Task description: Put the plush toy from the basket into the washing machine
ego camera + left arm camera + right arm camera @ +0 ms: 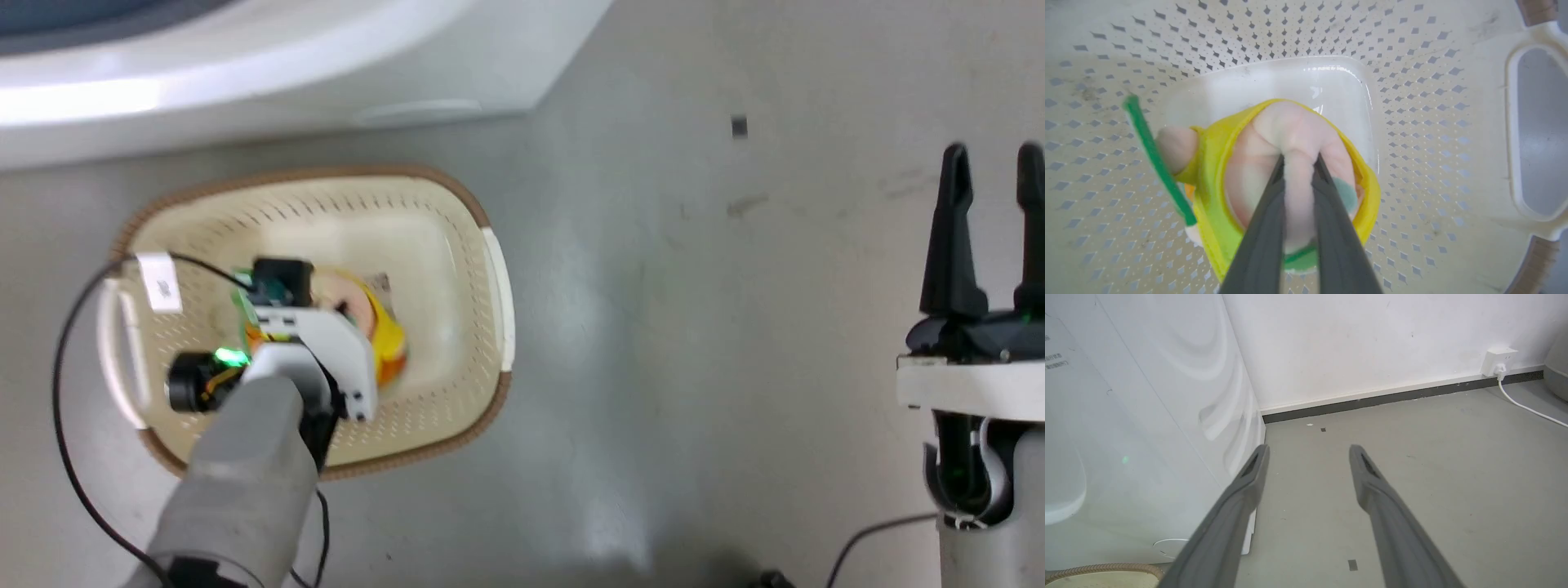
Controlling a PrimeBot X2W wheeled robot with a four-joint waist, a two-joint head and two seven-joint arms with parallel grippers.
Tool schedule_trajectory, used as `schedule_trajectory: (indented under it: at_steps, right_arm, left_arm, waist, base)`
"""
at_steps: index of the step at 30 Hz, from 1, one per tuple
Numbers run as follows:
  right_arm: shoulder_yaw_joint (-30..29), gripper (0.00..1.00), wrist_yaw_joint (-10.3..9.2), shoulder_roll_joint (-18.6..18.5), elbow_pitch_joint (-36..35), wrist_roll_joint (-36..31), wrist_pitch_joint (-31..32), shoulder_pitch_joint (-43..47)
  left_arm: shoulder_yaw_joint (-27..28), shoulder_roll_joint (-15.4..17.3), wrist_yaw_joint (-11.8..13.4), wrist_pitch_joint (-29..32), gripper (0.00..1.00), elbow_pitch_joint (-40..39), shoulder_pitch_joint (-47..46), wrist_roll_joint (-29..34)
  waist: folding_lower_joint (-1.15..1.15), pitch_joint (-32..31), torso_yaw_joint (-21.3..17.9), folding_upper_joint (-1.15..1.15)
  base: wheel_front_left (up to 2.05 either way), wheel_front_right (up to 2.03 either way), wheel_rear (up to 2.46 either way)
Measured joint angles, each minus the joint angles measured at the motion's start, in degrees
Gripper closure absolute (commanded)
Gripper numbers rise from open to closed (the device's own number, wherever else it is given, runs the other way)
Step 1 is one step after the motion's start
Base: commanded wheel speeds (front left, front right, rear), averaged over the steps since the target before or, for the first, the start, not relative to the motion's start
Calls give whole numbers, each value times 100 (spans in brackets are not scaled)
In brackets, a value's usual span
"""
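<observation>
The plush toy [1257,171], pale pink head in a yellow hood with a green tag, lies inside the cream basket [1412,134]. In the left wrist view my left gripper [1298,161] is shut on a fold of the toy's pink head, pinched between both fingers. From the head, the left arm reaches down into the basket [441,220] and covers most of the plush toy [382,322]. My right gripper [992,159] hangs open over bare floor at the right, and its fingers [1253,473] stand apart beside the white washing machine [1147,416]. The washing machine [245,65] spans the top left.
A black cable [65,392] loops from the left arm past the basket's left side. Grey floor [694,327] lies between the basket and the right arm. A wall socket [1498,361] with a white cord sits at the skirting, far right.
</observation>
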Motion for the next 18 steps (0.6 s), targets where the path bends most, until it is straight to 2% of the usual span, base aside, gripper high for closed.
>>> schedule_trajectory:
  at_steps: [12, 18]
  right_arm:
    - [-133, 0, 0, 0, 254, -288, 0, 628]
    - [-178, 0, 0, 1, 358, -419, 0, 998]
  left_arm:
    - [-163, -326, -303, -737, 100, -9, 618, -131]
    - [-183, -363, -358, -846, 100, -517, 1061, -135]
  waist:
    - [-1, -1373, 469, 0]
    - [0, -2008, 711, 0]
  base:
    - [0, 0, 0]
    - [0, 0, 0]
